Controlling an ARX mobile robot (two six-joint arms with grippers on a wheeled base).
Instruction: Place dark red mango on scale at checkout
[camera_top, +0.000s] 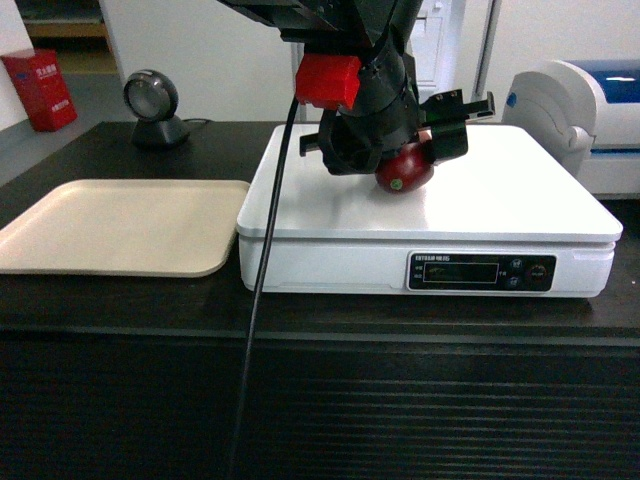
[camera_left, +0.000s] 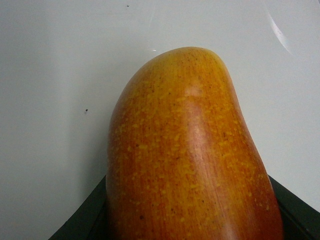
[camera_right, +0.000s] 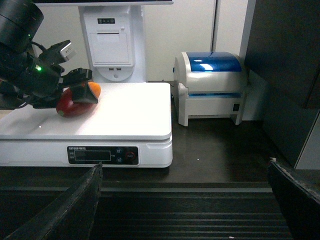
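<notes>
**Mango down on the scale, left gripper opening around it**

So here's what you had in the head view: your left gripper (camera_top: 415, 150), the black one under that red block near top centre, was opening around the glossy dark red mango (camera_top: 405, 167), and the fruit's underside was sitting on the flat white square platform of the scale (camera_top: 520, 200), a bit above the middle of the frame. You could spot the small green stem spot facing the camera. The scale's black front display with its buttons sat at lower right of centre, and the whole thing rested on the long black checkout counter (camera_top: 120, 300) with the ribbed dark front filling the bottom of the frame.

The left wrist view was basically all mango (camera_left: 185, 150): the yellow-orange speckled side filling the middle, white platform (camera_left: 50, 100) behind it, black finger edges peeking in at the bottom corners.

In the right wrist view, you saw the mango (camera_right: 75, 101) at upper left on the scale (camera_right: 130, 115), between the left gripper's opening fingers. Your right gripper's (camera_right: 182, 200) dark fingers stood wide apart at the bottom corners, holding nothing, in front of the counter (camera_right: 215, 150).

Other stuff: a flat beige tray (camera_top: 120, 225) at left, just beside the scale, and a white-and-blue printer (camera_right: 212, 85) at right.
</notes>
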